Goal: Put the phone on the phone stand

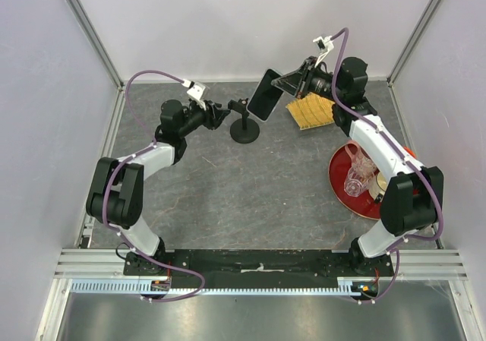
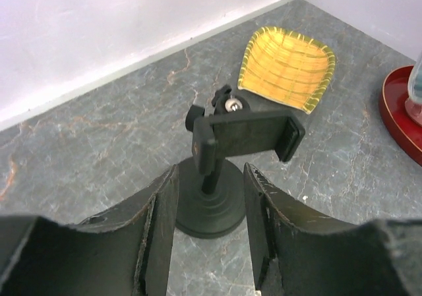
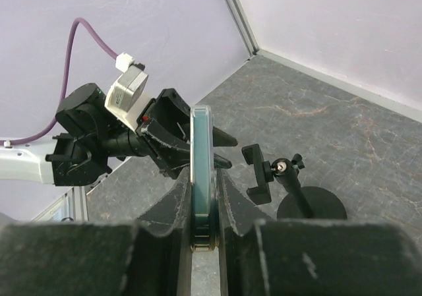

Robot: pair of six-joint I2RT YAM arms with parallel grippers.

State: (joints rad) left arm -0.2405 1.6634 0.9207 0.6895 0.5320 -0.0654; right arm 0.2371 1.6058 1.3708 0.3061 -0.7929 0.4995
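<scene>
Two grippers, table's (image 1: 228, 197) far edge: right gripper (image 3: 201, 200) pinches the phone (image 3: 200, 154) by its front and back faces; left gripper (image 2: 211, 177), jaws spread, faces the phone stand (image 2: 210, 207), seemingly without contact.

Two matching arms. Left arm (image 1: 148, 162) and right arm (image 1: 376, 140): white shells on the long links, chunky black joint housings (image 1: 114, 193) at elbows and shoulders. Black bases (image 1: 140, 263) at 7 and 5 o'clock of the top view, sitting on a black plate (image 1: 258, 261). Purple cable (image 1: 144, 79) loops along each arm and ends in a white plug (image 3: 125, 63) at the wrist. Wrist camera (image 3: 128, 93): small pale grey box, printed label, red dot at its lower corner. Left claw (image 1: 222, 114) and right claw (image 1: 287, 84) are all black. Two flat fingers (image 2: 161, 223) each, edges scuffed, with reddish wear lines and pale scratches on the inner faces.
</scene>
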